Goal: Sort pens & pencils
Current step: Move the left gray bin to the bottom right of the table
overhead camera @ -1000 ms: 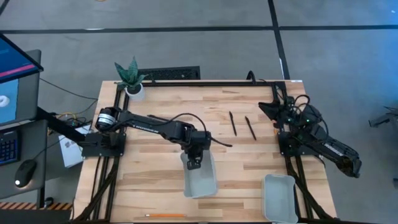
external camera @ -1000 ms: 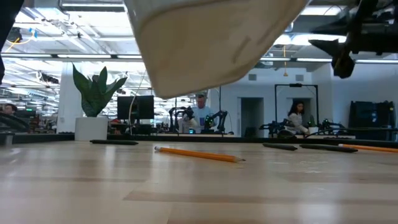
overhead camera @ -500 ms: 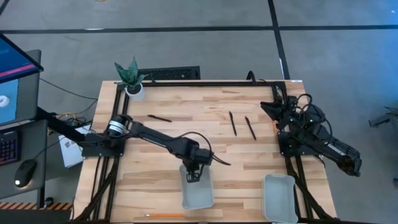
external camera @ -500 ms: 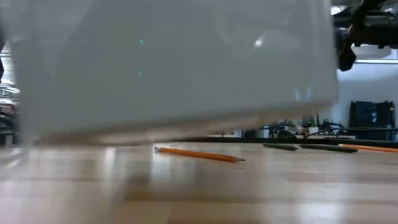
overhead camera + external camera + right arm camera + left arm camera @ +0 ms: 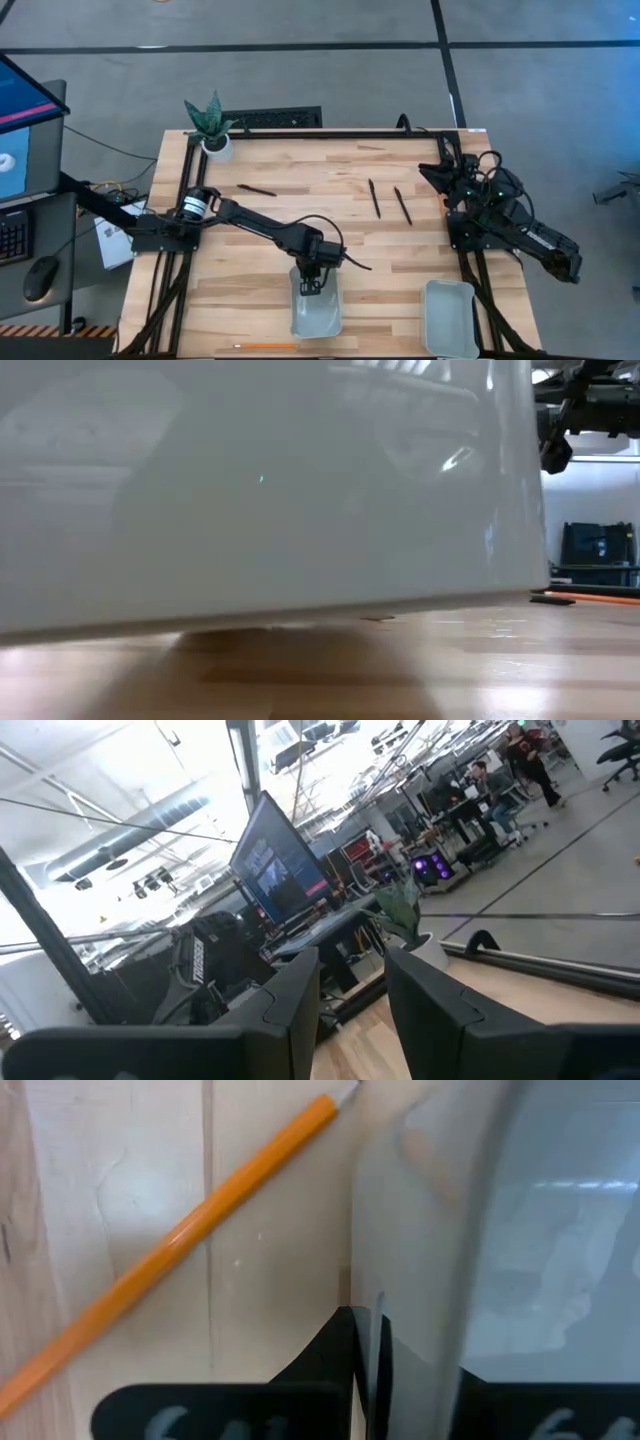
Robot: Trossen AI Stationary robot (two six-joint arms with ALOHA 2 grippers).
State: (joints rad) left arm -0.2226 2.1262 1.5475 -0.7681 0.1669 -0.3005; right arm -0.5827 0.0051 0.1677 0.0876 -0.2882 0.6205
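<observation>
A: Pens (image 5: 375,198) lying mid-table toward the far side; pencil (image 5: 180,1240) just beside tray (image 5: 318,320). Step?
B: Setting tray down, left pincer (image 5: 312,285) clamped on its wall. Next: let go, lift clear.
A: Room?
B: Tray near front edge; bare table (image 5: 240,250) between. Right pincer (image 5: 352,970) apart, parked at right edge.

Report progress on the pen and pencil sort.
Done: nothing visibly sorted. In hand: left gripper is shut on the wall of a grey bin. To do: three pens and two pencils lie loose on the table; right gripper waits open at the edge.
</observation>
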